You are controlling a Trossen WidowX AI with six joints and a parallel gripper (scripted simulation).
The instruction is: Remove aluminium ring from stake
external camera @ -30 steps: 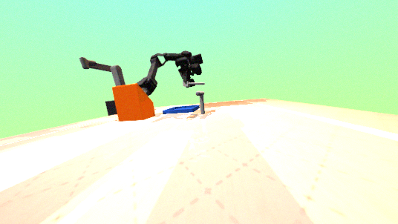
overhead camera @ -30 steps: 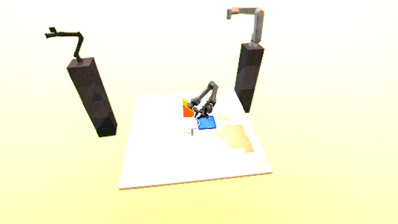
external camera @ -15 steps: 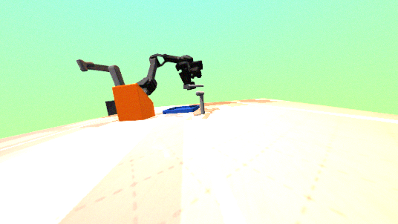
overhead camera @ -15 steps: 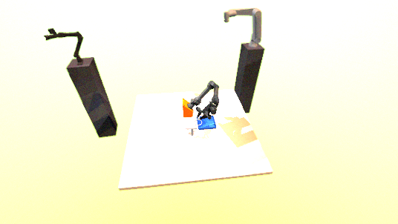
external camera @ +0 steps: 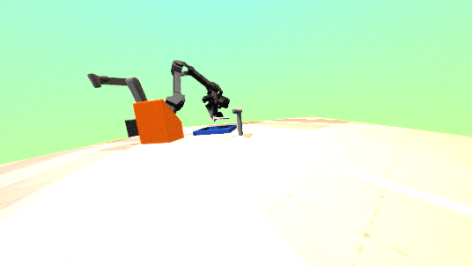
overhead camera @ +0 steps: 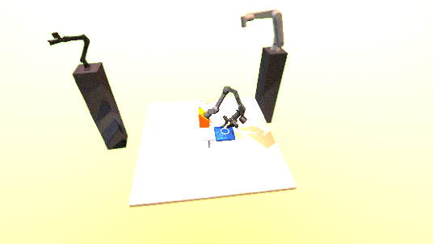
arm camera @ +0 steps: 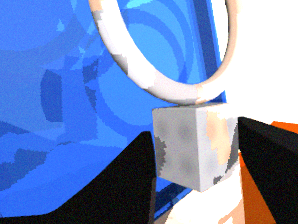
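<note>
Above blue tray (overhead camera: 218, 139) (external camera: 216, 130) (arm camera: 30, 150), 1 ring (overhead camera: 221, 132) (external camera: 224, 118) (arm camera: 145, 82).

No text, label, brand, number or sign can be read in any of the three views; the top and exterior views are coarse and overexposed, so small lettering, if there were some, might well be lost in them.
</note>
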